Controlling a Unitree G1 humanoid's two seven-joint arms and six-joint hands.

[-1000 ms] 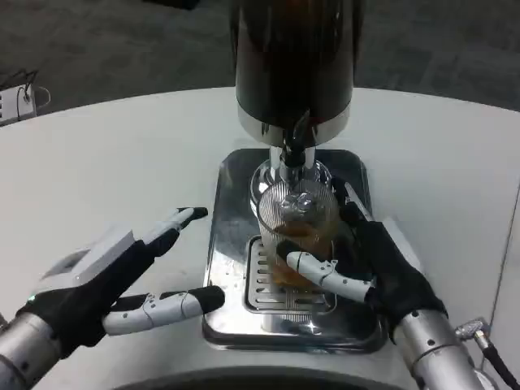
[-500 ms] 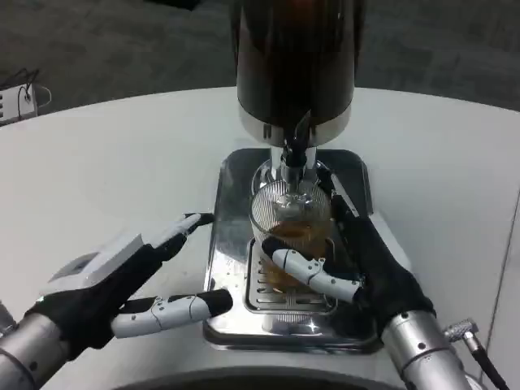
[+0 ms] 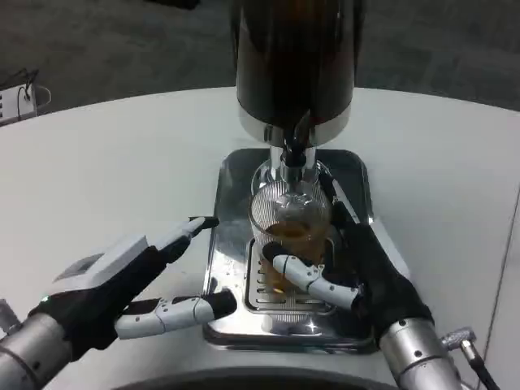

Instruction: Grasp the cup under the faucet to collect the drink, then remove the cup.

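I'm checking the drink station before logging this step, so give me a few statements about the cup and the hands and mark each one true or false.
1. The right hand grips the cup. True.
2. The cup stands on the bare white table. False: it stands on the metal drip tray, under the faucet.
3. The left hand holds the cup too. False: it holds nothing, fingers apart, at the tray's left edge.
4. The cup holds some amber drink. True.
5. The dispenser lies on its side. False: it stands upright behind the cup.
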